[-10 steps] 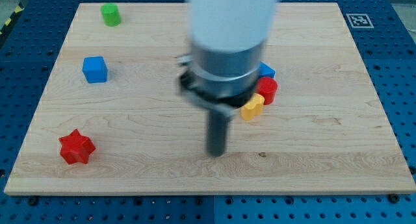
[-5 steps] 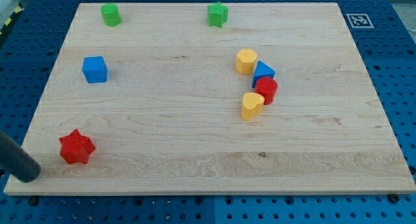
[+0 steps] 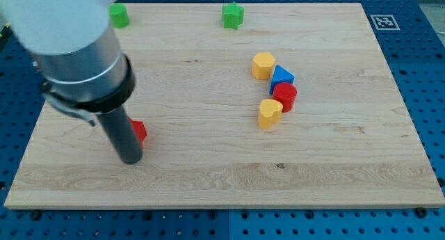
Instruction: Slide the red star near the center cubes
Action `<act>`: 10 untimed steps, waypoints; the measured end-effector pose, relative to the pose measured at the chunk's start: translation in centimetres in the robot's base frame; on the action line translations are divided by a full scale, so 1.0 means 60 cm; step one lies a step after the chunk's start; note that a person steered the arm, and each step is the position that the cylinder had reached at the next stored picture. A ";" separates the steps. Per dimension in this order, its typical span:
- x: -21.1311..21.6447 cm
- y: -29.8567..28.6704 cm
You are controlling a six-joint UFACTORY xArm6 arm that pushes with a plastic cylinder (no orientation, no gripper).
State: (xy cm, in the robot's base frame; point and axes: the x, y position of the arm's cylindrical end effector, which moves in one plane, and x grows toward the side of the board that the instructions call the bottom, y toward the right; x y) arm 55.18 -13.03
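Because the goal is to bring the red star [image 3: 139, 131] toward the blocks in the middle, my tip [image 3: 131, 158] sits on the star's near side as the camera sees it, which is the side a push away from the camera would call for. Most of the star is hidden behind the dark rod; only a sliver of red shows at the rod's right edge, touching or very nearly touching it, in the left half of the bench [image 3: 208, 177].

With so little of the star showing, I cannot tell which way its points face, and a star has no real long axis anyway, so its heading matters little for a flat push.

No claw exists on this arm, so nothing is gripped; the rod only leans against the block's side.

Well apart to the view's right stands the middle group: a yellow hexagon-like block [image 3: 263, 65], a blue triangle [image 3: 282, 76], a red cylinder [image 3: 285, 96] and a yellow heart-like block [image 3: 270, 113], close together in a curved row. Two green blocks sit along the view's top edge, a green cylinder [image 3: 120, 15] partly hidden by the arm and a green star [image 3: 233, 15].
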 end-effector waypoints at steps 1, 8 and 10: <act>-0.015 0.010; -0.082 -0.026; -0.155 0.023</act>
State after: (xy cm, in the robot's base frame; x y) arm 45.89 -11.68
